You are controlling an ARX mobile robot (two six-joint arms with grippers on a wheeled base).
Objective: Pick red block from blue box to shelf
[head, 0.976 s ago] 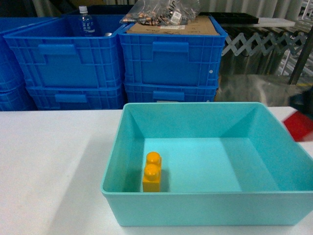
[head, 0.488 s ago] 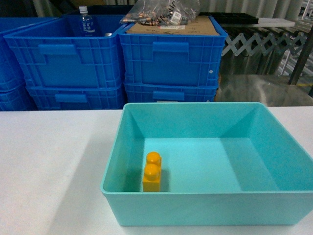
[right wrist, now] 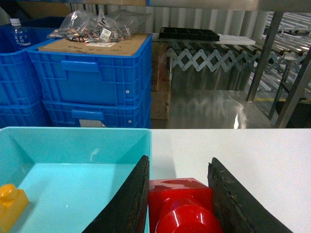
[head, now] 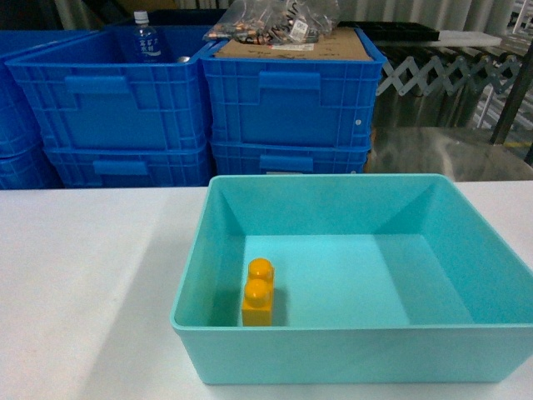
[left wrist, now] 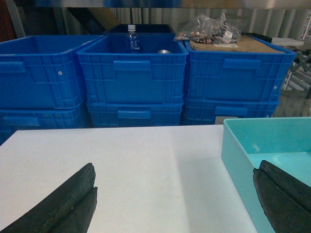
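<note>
In the right wrist view the glossy red block (right wrist: 180,201) sits clamped between my right gripper's (right wrist: 179,167) two black fingers, stud toward the camera, just right of the blue box's rim (right wrist: 148,145). The turquoise blue box (head: 350,346) stands on the white table in the head view and holds only a yellow-orange two-stud brick (head: 259,292). Neither gripper shows in the head view. My left gripper (left wrist: 172,182) hangs open over bare table, left of the blue box's wall (left wrist: 233,162). A steel post of the shelf (right wrist: 265,48) rises behind the table on the right.
Dark blue ribbed crates (head: 291,100) are stacked behind the table, one holding a water bottle (head: 146,37), another topped with cardboard and a bag of parts (head: 275,21). A metal scissor gate (right wrist: 214,56) stands at the back right.
A second ago a red blur with a dark shape showed at the head view's right edge; it has left that view. The box and yellow brick have not moved.
</note>
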